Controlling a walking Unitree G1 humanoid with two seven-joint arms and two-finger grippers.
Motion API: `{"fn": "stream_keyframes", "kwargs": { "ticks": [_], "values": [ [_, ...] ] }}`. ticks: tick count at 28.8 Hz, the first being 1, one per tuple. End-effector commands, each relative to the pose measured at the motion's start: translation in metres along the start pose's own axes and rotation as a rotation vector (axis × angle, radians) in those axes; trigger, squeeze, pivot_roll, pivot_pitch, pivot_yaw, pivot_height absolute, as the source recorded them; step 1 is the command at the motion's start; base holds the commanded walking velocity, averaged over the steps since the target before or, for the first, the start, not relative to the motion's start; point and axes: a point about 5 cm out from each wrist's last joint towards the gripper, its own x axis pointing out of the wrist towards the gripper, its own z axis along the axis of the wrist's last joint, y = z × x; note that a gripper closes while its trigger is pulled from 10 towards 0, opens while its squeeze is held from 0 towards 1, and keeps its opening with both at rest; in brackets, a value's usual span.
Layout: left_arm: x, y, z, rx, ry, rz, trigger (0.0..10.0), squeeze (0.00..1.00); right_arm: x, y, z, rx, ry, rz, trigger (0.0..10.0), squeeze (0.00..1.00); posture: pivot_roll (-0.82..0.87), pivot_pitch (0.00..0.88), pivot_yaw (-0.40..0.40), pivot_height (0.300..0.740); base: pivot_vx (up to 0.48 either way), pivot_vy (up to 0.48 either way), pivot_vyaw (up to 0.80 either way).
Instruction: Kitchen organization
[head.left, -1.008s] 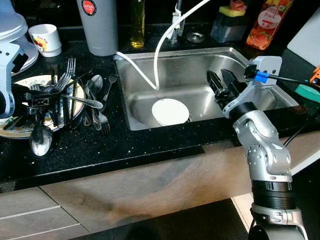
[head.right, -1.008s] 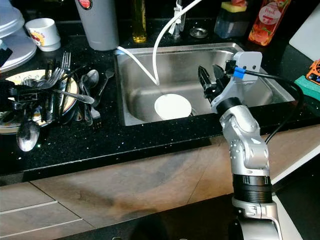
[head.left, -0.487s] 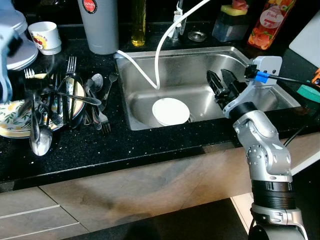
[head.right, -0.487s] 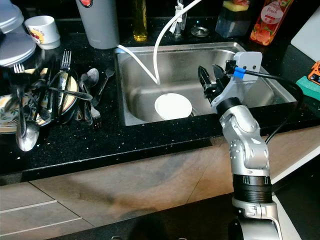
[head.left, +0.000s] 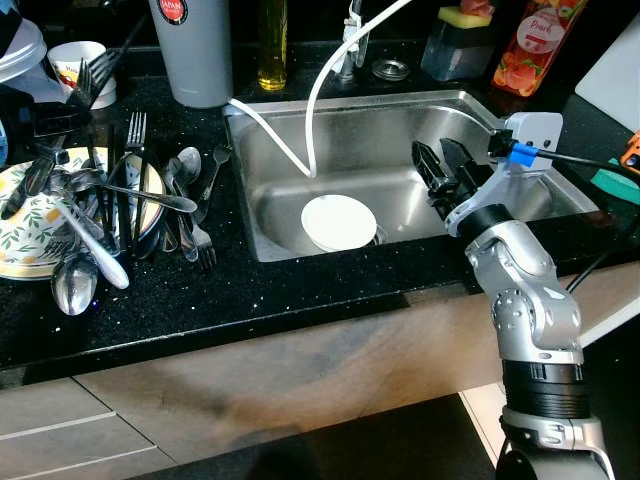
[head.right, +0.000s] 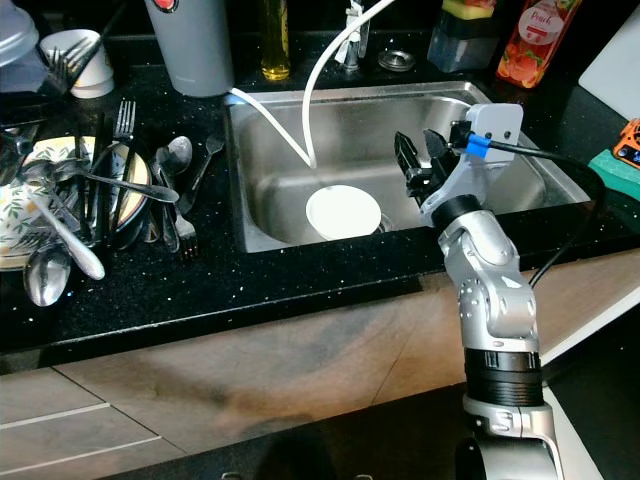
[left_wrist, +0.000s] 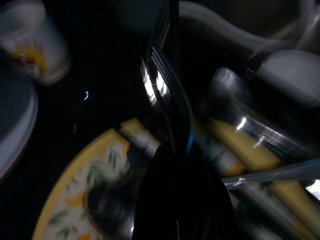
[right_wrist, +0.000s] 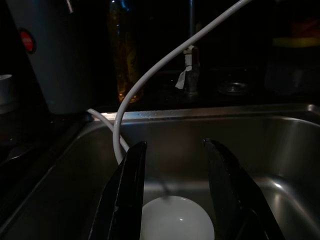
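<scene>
A heap of forks and spoons (head.left: 120, 190) lies across a flowered plate (head.left: 20, 235) on the black counter, left of the sink. My left gripper (head.left: 62, 105) is raised over the back of that plate, beside a white cup (head.left: 72, 60). It is shut on one fork (left_wrist: 167, 85), which slants up and away with its tine end beyond the fingers (left_wrist: 180, 200). My right gripper (head.left: 440, 172) hangs open inside the steel sink (head.left: 470, 110). Its fingers (right_wrist: 125, 195) point at a white dish (head.left: 338, 222) on the sink floor and hold nothing.
A white hose (head.left: 318, 90) arcs from the tap into the sink. Along the back stand a grey tumbler (head.left: 190, 50), an oil bottle (head.left: 272, 45), a sponge holder (head.left: 458, 45) and an orange bottle (head.left: 528, 45). A green sponge (head.left: 615, 182) lies at the right.
My left gripper has risen out of the cutlery heap with a fork and moved back toward the cup. The remaining forks and spoons have shifted on the plate. The right arm stayed still.
</scene>
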Motion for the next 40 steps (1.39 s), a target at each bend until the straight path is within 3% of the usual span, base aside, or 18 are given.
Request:
{"fn": "stream_keyframes", "kwargs": {
  "ticks": [1,3,9,12,13,14,15,17,20,24,27,28,31,33,35,37,39,40],
  "values": [
    [-0.002,0.010,0.002,-0.023,-0.020,0.073,10.0,0.00,0.000,-0.002,0.001,0.002,-0.008,-0.004,10.0,0.00,0.11,0.094,-0.031,0.740,0.000,0.000,0.00],
    [0.003,0.006,-0.011,0.035,0.035,0.055,10.0,0.00,0.000,-0.002,0.002,0.002,-0.012,-0.003,10.0,0.00,0.11,0.094,-0.031,0.740,0.000,0.000,0.00],
    [0.008,0.010,-0.018,0.005,0.032,0.119,10.0,0.00,0.001,-0.003,0.002,0.000,-0.011,-0.003,10.0,0.00,0.11,0.083,-0.032,0.740,0.000,0.000,0.00],
    [0.007,0.019,-0.008,-0.076,-0.080,0.186,10.0,0.00,0.001,-0.002,0.002,0.001,-0.012,-0.001,10.0,0.00,0.10,0.082,-0.038,0.740,0.000,0.000,0.00],
    [0.009,0.028,-0.014,0.232,0.013,0.370,10.0,0.00,0.002,-0.003,0.003,0.000,-0.013,0.002,10.0,0.00,0.10,0.085,-0.046,0.740,0.000,0.000,0.00],
    [0.009,0.028,-0.014,0.232,0.013,0.370,10.0,0.00,0.002,-0.003,0.003,0.000,-0.013,0.002,10.0,0.00,0.10,0.085,-0.046,0.740,0.000,0.000,0.00],
    [0.009,0.031,-0.017,0.358,0.056,0.439,10.0,0.00,0.002,-0.003,0.003,0.000,-0.013,0.003,10.0,0.00,0.10,0.085,-0.046,0.740,0.000,0.000,0.00],
    [0.012,0.029,-0.010,0.494,0.015,0.491,10.0,0.00,0.002,-0.003,0.003,0.000,-0.013,0.003,10.0,0.00,0.10,0.083,-0.044,0.740,0.000,0.000,0.00],
    [0.017,0.019,-0.008,0.585,-0.023,0.462,10.0,0.00,0.002,-0.003,0.004,0.002,-0.014,0.002,10.0,0.00,0.10,0.086,-0.042,0.740,0.000,0.000,0.00],
    [0.024,0.010,-0.006,0.560,-0.073,0.405,10.0,0.00,0.002,-0.003,0.004,0.002,-0.016,-0.001,10.0,0.00,0.09,0.086,-0.043,0.740,0.000,0.000,0.00],
    [0.026,0.006,0.000,0.385,-0.130,0.344,10.0,0.00,0.001,-0.004,0.005,0.000,-0.017,-0.004,10.0,0.00,0.09,0.085,-0.041,0.740,0.000,0.000,0.00],
    [0.028,0.004,0.000,0.498,-0.110,0.361,10.0,0.00,0.001,-0.005,0.005,-0.002,-0.018,-0.008,10.0,0.00,0.08,0.084,-0.041,0.740,0.000,0.000,0.00],
    [0.032,0.004,0.001,0.429,-0.115,0.350,10.0,0.00,0.001,-0.006,0.006,-0.003,-0.020,-0.013,10.0,0.00,0.08,0.083,-0.037,0.740,0.000,0.000,0.00],
    [0.032,0.005,0.000,0.689,-0.061,0.417,10.0,0.00,0.001,-0.007,0.006,-0.003,-0.022,-0.015,10.0,0.00,0.08,0.082,-0.038,0.740,0.000,0.000,0.00],
    [0.032,0.003,0.001,0.732,-0.071,0.409,10.0,0.00,0.001,-0.007,0.006,-0.001,-0.023,-0.015,10.0,0.00,0.09,0.080,-0.039,0.740,0.000,0.000,0.00],
    [0.032,-0.004,0.004,0.692,-0.115,0.341,10.0,0.00,0.002,-0.006,0.006,0.001,-0.025,-0.014,10.0,0.00,0.09,0.077,-0.036,0.740,0.000,0.000,0.00],
    [0.033,-0.010,0.011,0.456,-0.174,0.263,10.0,0.00,0.002,-0.005,0.005,0.003,-0.025,-0.015,10.0,0.00,0.09,0.077,-0.036,0.740,0.000,0.000,0.00],
    [0.033,-0.010,0.008,0.466,-0.144,0.249,10.0,0.00,0.002,-0.005,0.005,0.004,-0.026,-0.016,10.0,0.00,0.09,0.076,-0.036,0.740,0.000,0.000,0.00]
  ]
}}
